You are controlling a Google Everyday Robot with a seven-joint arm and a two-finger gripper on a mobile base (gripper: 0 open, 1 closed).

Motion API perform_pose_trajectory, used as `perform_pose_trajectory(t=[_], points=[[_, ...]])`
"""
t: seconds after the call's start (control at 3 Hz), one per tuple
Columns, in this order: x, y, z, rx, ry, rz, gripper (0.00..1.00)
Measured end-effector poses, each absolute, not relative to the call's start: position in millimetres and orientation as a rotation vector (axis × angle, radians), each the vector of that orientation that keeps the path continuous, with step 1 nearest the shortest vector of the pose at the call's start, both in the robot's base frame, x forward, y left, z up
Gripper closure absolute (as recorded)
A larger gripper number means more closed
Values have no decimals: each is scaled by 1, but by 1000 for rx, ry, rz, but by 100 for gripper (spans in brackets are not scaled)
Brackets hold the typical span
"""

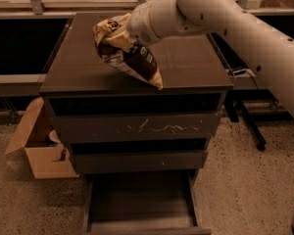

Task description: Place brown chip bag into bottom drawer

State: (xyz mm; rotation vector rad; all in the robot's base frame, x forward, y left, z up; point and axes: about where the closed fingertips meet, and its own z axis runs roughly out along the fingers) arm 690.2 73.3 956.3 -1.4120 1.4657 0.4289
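The brown chip bag hangs in the air above the cabinet top, dark brown in the middle with cream-yellow ends. My gripper is shut on the bag's upper end and holds it tilted, its lower corner pointing toward the cabinet's front edge. The bottom drawer is pulled open at the base of the cabinet, with a flat bare floor. The white bowl is hidden behind the bag and arm.
The drawer with white scratches and the middle drawer are shut above the open one. A tan cardboard box stands on the floor at the left. A dark wheeled stand is at the right.
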Motion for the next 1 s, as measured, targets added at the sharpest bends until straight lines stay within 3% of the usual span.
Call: perform_pose_trajectory(t=[0.33,1.0], points=[[688,82,956,-1434,1451,463,100],[589,143,985,-1619,1241,739,100]])
